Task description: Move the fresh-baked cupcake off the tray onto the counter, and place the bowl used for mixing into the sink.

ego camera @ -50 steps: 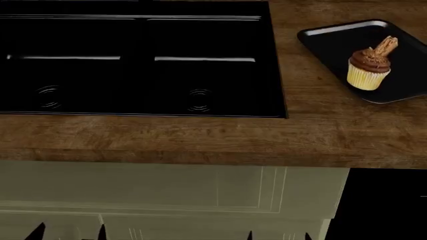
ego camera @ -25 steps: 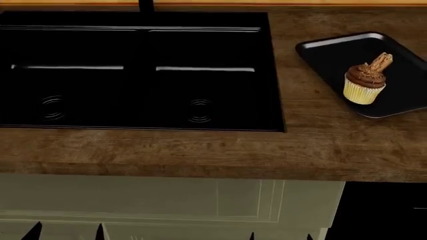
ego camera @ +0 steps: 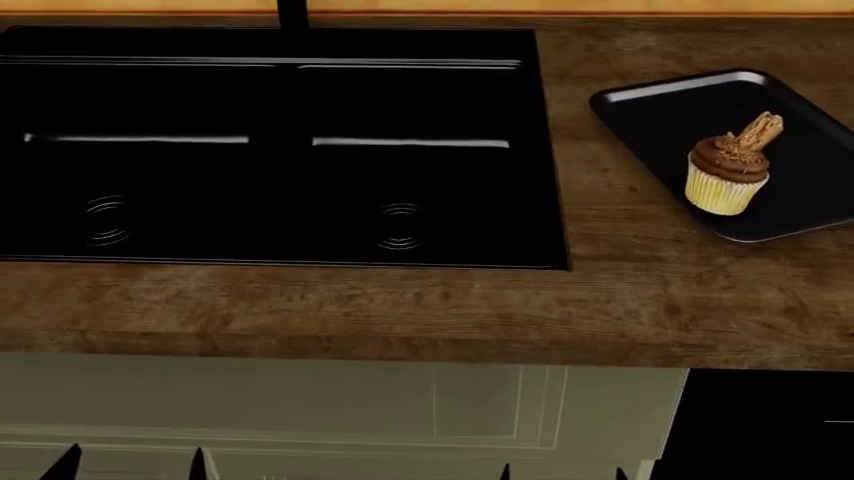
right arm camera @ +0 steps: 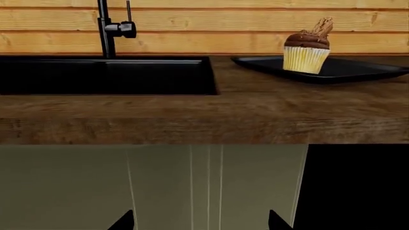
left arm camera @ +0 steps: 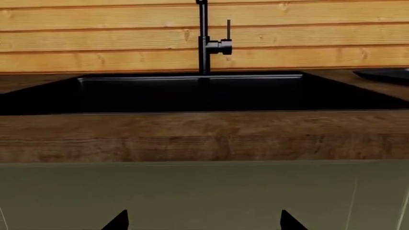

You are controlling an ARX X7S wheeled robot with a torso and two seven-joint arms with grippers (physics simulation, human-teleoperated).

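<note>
Hands low; one cupcake on one tray.

- Pretty dim, flat light overall; the sink is rendered almost pure black, with only thin white streaks of glare caught on its inner ledges.
- A soft highlight is seen along the tray rim by its back edge.
- The cupcake is lit evenly; barely any shadow is cast.
- Everything is sharp, no blur or edge warping.
</note>
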